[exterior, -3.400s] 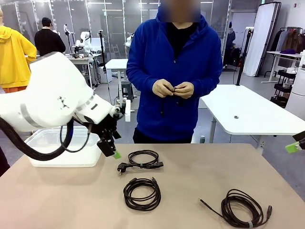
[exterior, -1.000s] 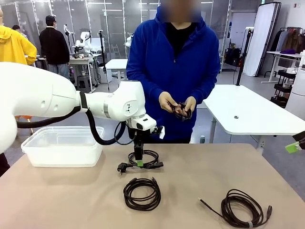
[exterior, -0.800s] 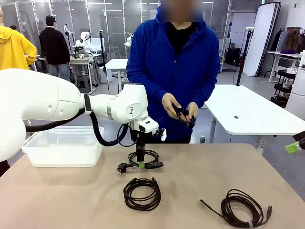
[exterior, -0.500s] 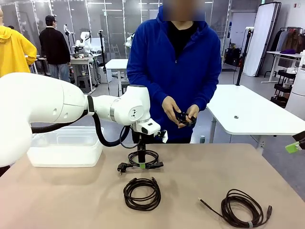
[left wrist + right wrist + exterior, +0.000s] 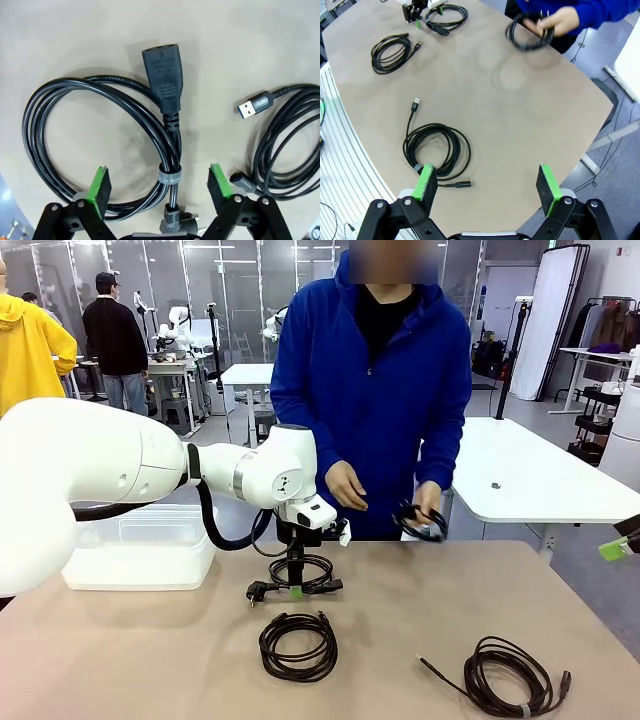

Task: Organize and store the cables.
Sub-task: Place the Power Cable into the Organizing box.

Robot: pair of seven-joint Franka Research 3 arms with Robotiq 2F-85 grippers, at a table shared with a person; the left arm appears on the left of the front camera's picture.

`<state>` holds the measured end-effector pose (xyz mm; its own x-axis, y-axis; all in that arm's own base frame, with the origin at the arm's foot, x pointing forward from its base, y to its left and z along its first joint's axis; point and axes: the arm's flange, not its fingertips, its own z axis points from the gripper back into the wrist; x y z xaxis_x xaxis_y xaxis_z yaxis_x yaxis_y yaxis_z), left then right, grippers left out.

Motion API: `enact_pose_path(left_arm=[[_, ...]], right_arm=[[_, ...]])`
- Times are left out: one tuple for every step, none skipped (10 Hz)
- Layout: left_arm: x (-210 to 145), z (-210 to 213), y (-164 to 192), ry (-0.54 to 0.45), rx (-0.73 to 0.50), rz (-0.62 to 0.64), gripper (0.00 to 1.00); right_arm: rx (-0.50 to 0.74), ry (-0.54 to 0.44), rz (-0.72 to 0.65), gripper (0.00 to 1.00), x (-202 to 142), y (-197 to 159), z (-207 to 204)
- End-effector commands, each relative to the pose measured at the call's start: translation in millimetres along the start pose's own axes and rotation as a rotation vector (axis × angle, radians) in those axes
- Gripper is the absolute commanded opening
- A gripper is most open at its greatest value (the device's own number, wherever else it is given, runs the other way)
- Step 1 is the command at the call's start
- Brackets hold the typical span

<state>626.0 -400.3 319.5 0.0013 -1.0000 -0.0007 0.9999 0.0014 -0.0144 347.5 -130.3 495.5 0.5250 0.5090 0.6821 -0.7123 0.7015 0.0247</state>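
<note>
A power cable coil (image 5: pixel 300 573) with a plug lies at the table's far middle. My left gripper (image 5: pixel 294 588) is down over it. In the left wrist view that coil (image 5: pixel 75 100) lies on the table, and the left gripper (image 5: pixel 160 182) stands open, its green pads apart on either side of the strapped part without touching it. A USB cable coil (image 5: pixel 298 645) lies nearer the front, and a larger coil (image 5: pixel 510 677) at the front right. The person holds another coil (image 5: pixel 420 522) just above the far edge. My right gripper (image 5: pixel 486 182) hangs open high up to the right of the larger coil (image 5: pixel 437 150).
A clear plastic bin (image 5: pixel 130 552) stands at the table's far left. The person stands at the far side, hands over the table edge. Bare tabletop (image 5: pixel 450 600) lies between the coils. People and other tables are farther back.
My left arm swung from the bin to the power cable coil and sank onto it. The person's hand has brought its coil down and to the right, near the table.
</note>
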Motion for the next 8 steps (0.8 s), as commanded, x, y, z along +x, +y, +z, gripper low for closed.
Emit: enact_pose_path(left_arm=[[5.0,-1.9,3.9,0.003,0.022,0.012,0.54],[6.0,-3.6,2.7,0.012,0.026,0.000,0.30],[7.5,-5.4,1.9,-0.003,0.016,-0.012,0.00],[7.1,-6.3,1.9,-0.014,0.011,-0.011,0.00],[6.1,-5.1,2.1,-0.044,0.002,-0.012,0.00],[5.3,-4.8,2.6,-0.040,0.000,-0.003,0.03],[5.6,-4.9,3.2,-0.033,-0.006,-0.002,0.00],[6.8,-3.2,3.1,-0.030,-0.007,-0.008,0.00]], right_arm=[[-0.005,-0.001,-0.017,1.00,2.4,-0.1,0.6],[-0.005,-0.001,-0.017,1.00,2.4,-0.1,0.6],[-0.005,-0.001,-0.017,1.00,2.4,-0.1,0.6],[-0.005,-0.001,-0.017,1.00,2.4,-0.1,0.6],[-0.005,-0.001,-0.017,1.00,2.4,-0.1,0.6],[-0.005,-0.001,-0.017,1.00,2.4,-0.1,0.6],[-0.005,-0.001,-0.017,1.00,2.4,-0.1,0.6],[-0.005,-0.001,-0.017,1.00,2.4,-0.1,0.6]])
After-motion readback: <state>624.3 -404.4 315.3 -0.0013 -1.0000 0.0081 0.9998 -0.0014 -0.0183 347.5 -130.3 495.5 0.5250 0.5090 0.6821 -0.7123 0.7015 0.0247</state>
